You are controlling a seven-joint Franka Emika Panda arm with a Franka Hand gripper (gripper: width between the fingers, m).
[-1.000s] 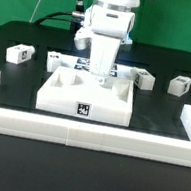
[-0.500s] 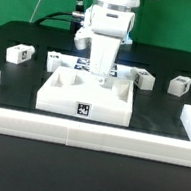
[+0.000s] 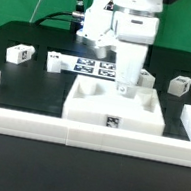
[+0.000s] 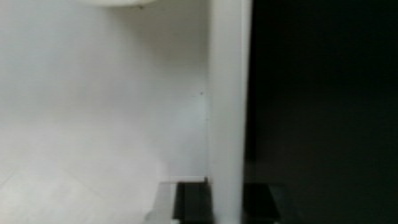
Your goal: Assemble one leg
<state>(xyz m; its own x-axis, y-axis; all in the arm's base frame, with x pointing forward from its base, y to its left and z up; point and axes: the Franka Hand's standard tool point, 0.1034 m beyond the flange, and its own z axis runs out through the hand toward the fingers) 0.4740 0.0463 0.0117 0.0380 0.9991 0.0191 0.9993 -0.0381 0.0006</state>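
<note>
Gripper (image 3: 123, 88) down on slab (image 3: 86, 107); pinching its wall. Leg (image 3: 179, 86): likely light, rigid, smooth; you pinch flat sides mid-body.

You have no words or numbers to read: only black-and-white square tags, on the slab (image 3: 86, 110), a leg (image 3: 21, 55) and the marker board (image 3: 92, 67).

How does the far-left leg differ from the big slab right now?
The far-left leg is a small stubby block; the slab is much larger, flat, with corner recesses. The leg lies near the exterior view's left edge; the slab sits centre-right. Both are white with a black-and-white tag.
</note>
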